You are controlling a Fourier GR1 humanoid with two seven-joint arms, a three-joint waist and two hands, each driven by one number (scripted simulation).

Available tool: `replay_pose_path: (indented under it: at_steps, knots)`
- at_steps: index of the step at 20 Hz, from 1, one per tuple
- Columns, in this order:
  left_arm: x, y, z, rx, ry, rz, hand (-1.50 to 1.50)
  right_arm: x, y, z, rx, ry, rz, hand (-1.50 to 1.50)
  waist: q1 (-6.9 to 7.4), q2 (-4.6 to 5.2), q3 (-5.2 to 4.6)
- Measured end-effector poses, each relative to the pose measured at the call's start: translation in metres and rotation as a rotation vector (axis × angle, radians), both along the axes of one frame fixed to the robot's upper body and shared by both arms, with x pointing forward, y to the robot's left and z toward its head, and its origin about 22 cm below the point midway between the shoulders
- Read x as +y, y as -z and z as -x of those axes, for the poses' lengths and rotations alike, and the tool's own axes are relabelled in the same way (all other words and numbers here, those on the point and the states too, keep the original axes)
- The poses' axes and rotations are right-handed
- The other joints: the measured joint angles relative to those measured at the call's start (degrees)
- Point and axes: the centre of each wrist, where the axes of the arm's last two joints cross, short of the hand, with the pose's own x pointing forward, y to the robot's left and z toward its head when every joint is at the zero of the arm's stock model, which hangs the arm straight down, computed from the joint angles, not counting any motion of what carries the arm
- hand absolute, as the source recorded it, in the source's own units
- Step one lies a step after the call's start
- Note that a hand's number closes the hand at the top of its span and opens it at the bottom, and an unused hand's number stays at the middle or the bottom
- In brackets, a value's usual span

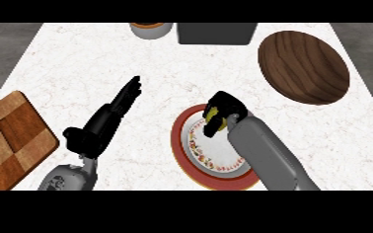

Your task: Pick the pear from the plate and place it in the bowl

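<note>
A red-rimmed patterned plate (191, 150) lies on the white counter, low and right of centre. My right hand (224, 108) hangs over the plate's far edge with its fingers curled round a yellowish pear (210, 118), of which only a sliver shows. Whether the pear still touches the plate I cannot tell. The dark wooden bowl (303, 66) stands at the upper right, apart from the hand. My left hand (109, 116) rests open at the left, its fingers straight and pointing away.
A wooden cutting board (20, 138) sits at the left edge. A dark grey box (216, 32) and a small orange-topped cup (151, 29) stand along the far edge of the counter.
</note>
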Motion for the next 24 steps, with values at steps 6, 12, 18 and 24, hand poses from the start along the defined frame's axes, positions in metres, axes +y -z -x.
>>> replay_pose_path:
  at_steps: [6,12,18,24]
  knots:
    - [-0.007,-0.006,-0.006,-0.013,0.011,-0.004,0.0,-0.012,-0.013,-0.032,-0.137,0.036,0.135,1.5,0.93,1.04,0.42]
    - [-0.012,-0.013,-0.004,-0.022,0.034,0.0,0.0,-0.024,-0.034,-0.065,-0.334,0.122,0.378,1.5,2.24,1.71,0.69]
    - [-0.012,-0.01,-0.006,-0.01,0.02,-0.002,0.0,-0.011,-0.065,-0.082,-0.585,0.239,0.528,1.5,1.79,1.7,0.73]
    - [-0.005,-0.009,-0.006,-0.005,0.004,-0.003,0.0,-0.006,-0.112,-0.095,-0.868,0.364,0.47,1.5,1.04,1.42,0.75]
